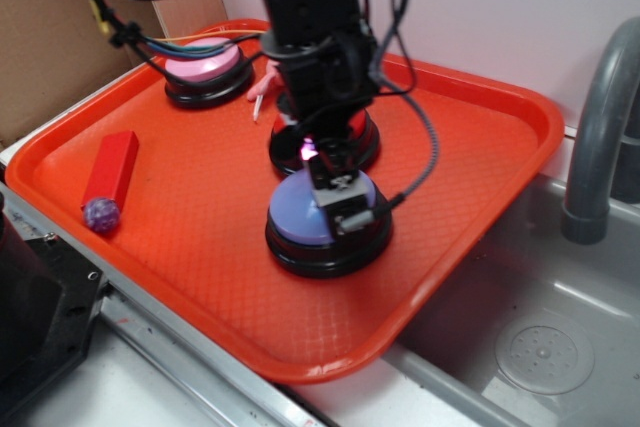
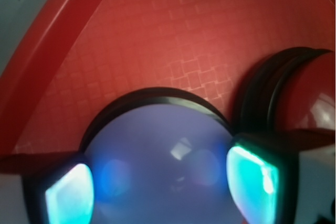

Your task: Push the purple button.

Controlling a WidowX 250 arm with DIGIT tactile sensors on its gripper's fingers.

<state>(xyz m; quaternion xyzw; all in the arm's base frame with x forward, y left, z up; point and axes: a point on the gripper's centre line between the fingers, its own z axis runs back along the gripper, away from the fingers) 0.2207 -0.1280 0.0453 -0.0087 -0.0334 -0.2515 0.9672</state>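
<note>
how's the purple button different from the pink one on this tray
The purple button has a lavender-blue dome; the pink button has a pale pink one. The purple button sits near the tray's middle, the pink button at its far corner. The gripper is right over the purple button, its fingers flanking the dome in the wrist view; only cables hang across the pink button in the exterior view. Both are round domes on black bases.

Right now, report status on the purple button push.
Gripper directly over purple button, fingers apart, straddling the dome. Contact unclear. Red button close behind, nothing in the way.
</note>
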